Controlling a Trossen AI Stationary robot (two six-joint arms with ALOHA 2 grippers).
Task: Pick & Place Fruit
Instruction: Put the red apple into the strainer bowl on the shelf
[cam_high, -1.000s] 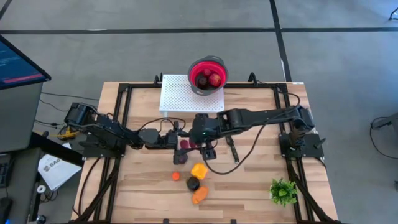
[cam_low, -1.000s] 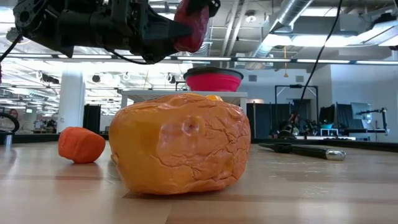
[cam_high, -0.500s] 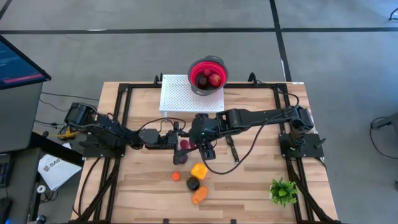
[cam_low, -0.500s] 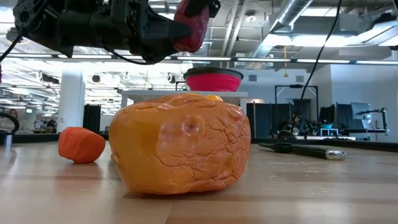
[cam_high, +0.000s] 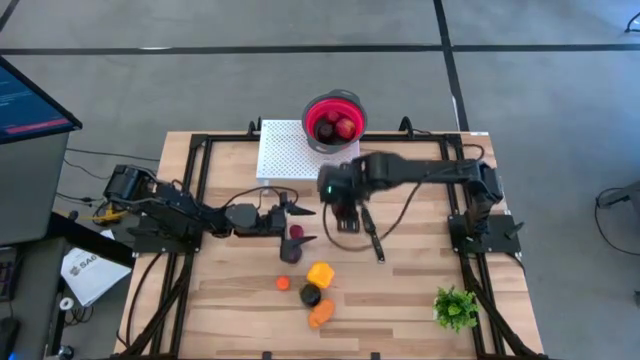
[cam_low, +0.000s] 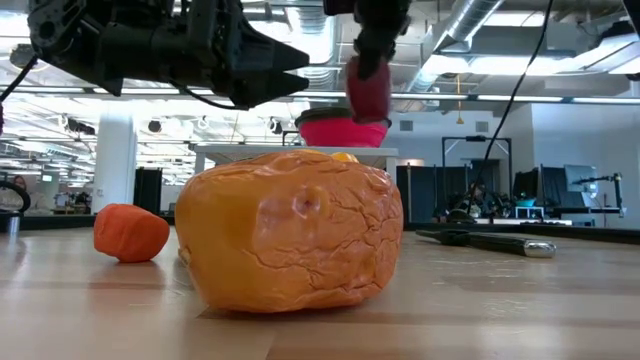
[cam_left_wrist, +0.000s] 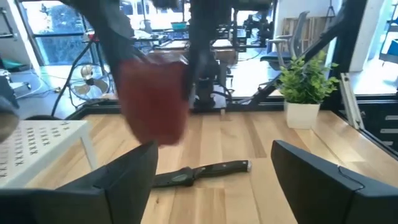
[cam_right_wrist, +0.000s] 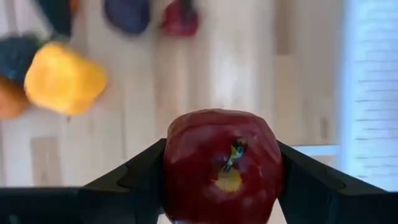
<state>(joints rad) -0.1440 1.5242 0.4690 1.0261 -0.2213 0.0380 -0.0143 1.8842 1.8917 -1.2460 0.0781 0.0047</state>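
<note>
A red apple (cam_right_wrist: 222, 167) sits pinched between the two dark fingers (cam_right_wrist: 140, 177) of the right gripper (cam_high: 345, 212), held clear above the tabletop (cam_high: 410, 300) near its middle, between the white perforated board (cam_high: 290, 150) and the loose fruit; in the low view the same apple (cam_low: 368, 90) hangs in front of the pink bowl (cam_low: 343, 128); that red bowl (cam_high: 334, 118) stands at the far edge of the tabletop, on the far right corner of the board, with red fruit (cam_high: 336, 127) inside it. The left gripper (cam_high: 296, 224) is held well above the tabletop, left of the tabletop's middle, its fingers (cam_left_wrist: 124, 180) spread wide with nothing between them; below its tips a dark red piece (cam_high: 296, 233) and a dark purple fruit (cam_high: 290, 253) rest on the wood. Nearer the front edge lie a yellow fruit (cam_high: 320, 274), a small orange one (cam_high: 283, 283), a blackish-green one (cam_high: 310, 295) and an orange one (cam_high: 321, 315), clustered close together; the last fills the low view's foreground (cam_low: 295, 230). A black-handled knife (cam_high: 372, 240) lies right of the middle; a green plant sprig (cam_high: 455, 308) stands at the front right corner.
</note>
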